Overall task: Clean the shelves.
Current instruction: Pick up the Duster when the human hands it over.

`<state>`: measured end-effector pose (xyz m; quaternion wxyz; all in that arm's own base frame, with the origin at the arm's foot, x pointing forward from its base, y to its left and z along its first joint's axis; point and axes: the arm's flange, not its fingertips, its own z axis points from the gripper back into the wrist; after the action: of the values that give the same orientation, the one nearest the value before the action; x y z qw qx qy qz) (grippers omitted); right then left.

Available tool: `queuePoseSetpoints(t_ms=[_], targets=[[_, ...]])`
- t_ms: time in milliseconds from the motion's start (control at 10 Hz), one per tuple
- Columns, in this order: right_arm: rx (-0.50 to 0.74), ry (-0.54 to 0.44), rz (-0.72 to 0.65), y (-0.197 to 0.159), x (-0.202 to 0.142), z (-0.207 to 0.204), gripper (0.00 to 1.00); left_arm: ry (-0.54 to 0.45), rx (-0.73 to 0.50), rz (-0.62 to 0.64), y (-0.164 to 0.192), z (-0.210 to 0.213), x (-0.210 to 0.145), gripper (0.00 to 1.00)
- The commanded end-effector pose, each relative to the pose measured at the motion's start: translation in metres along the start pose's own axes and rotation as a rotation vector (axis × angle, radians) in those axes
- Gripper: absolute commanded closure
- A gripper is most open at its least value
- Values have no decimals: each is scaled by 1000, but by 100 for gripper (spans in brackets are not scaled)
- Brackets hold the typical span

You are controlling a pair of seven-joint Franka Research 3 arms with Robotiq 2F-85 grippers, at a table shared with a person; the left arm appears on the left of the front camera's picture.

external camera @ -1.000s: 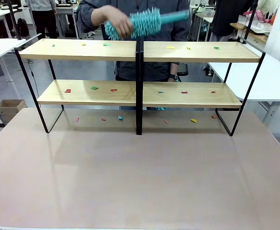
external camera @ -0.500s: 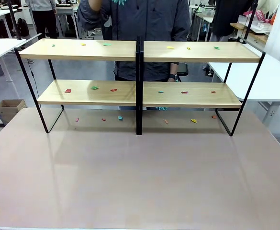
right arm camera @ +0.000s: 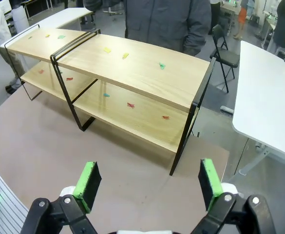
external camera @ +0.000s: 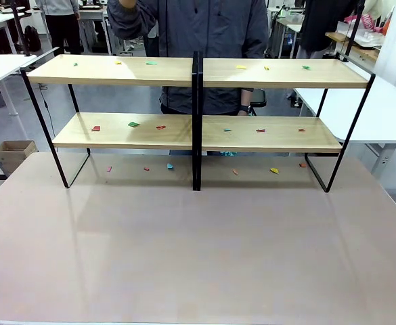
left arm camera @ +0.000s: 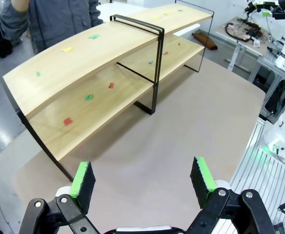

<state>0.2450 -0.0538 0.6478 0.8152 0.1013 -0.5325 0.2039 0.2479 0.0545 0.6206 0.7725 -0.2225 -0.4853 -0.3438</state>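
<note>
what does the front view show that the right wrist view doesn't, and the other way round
Front view: a cardboard box on the floor at the left, and scraps on the table under the shelves. Right wrist view: the right gripper, jaws open. Both: the shelves with coloured scraps on their boards, and the person behind them.

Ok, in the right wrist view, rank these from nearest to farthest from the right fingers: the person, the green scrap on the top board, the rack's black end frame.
1. Black end frame: nearest, at the near end of the shelves.
2. Green scrap: on the top board, past that frame.
3. Person: farthest, standing behind the rack.
</note>
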Motion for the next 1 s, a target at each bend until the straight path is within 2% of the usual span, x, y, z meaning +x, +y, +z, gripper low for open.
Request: queuePoseSetpoints(t_ms=[0, 900], targets=[[3, -5, 13, 0, 0, 1, 0, -9, -14, -13, -1, 0, 0, 0], [3, -5, 13, 0, 0, 1, 0, -9, -14, -13, -1, 0, 0, 0]])
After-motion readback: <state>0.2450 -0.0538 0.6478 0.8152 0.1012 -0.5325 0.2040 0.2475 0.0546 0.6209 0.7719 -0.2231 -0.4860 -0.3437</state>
